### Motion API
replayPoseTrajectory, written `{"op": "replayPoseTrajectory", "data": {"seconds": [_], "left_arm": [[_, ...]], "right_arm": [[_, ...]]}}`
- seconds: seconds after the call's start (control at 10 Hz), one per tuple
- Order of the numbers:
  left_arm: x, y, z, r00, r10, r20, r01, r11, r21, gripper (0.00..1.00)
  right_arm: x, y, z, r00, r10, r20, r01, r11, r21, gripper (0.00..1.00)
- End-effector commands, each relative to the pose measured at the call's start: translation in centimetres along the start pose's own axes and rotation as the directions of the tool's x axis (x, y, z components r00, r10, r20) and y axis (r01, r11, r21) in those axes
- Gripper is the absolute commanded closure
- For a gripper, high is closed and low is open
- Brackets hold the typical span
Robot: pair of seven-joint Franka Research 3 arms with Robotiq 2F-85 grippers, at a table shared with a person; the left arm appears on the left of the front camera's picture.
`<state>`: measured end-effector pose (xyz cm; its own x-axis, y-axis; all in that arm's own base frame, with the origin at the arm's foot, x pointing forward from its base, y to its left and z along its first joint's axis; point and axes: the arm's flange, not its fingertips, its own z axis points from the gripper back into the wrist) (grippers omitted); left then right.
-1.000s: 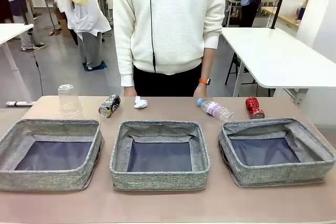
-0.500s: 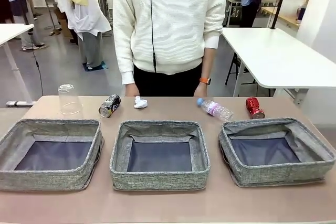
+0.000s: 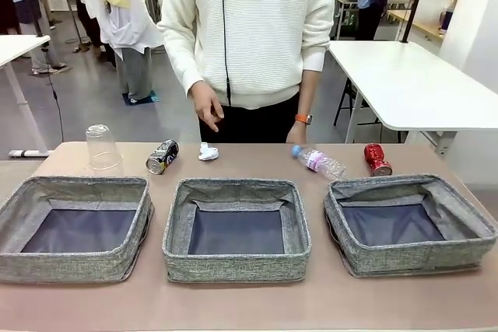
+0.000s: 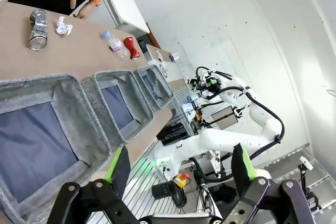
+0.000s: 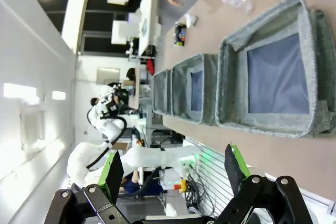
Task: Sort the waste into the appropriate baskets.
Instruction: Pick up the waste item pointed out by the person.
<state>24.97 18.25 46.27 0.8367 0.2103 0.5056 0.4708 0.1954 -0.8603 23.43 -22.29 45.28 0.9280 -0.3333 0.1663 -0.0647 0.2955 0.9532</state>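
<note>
We find the waste strung along the far edge of the desk [image 3: 249,305]. From the robot's left there is the clear plastic cup [image 3: 102,148] standing upside down, then the black-silver can [image 3: 162,156] on its side, the paper ball [image 3: 208,152], the bottle [image 3: 320,162] lying down, and the red can [image 3: 377,159].

Nearer to us the left basket [image 3: 74,184], middle basket [image 3: 233,186] and right basket [image 3: 405,184] sit side by side, their dark bottoms in plain sight.

The left end effector [image 4: 178,156] is spread wide and grips nothing. It hangs off the desk's near side, well apart from the waste, with the baskets between. The right end effector [image 5: 173,158] is likewise wide apart and grips nothing, with the right basket between it and the red can.

The person's hand [image 3: 207,106] hangs above the paper ball.
</note>
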Motion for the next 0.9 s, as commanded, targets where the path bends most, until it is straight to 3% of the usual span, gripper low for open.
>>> {"op": "replayPoseTrajectory", "data": {"seconds": [0.0,0.8], "left_arm": [[0.32,-0.08,0.08,1.0,-0.026,0.01,0.026,0.999,-0.022,0.0],[0.32,-0.08,0.08,1.0,-0.026,0.01,0.026,0.999,-0.022,0.0]], "right_arm": [[0.05,0.03,-0.18,1.0,0.029,0.01,-0.03,0.999,0.023,0.0],[0.05,0.03,-0.18,1.0,0.029,0.01,-0.03,0.999,0.023,0.0]]}}
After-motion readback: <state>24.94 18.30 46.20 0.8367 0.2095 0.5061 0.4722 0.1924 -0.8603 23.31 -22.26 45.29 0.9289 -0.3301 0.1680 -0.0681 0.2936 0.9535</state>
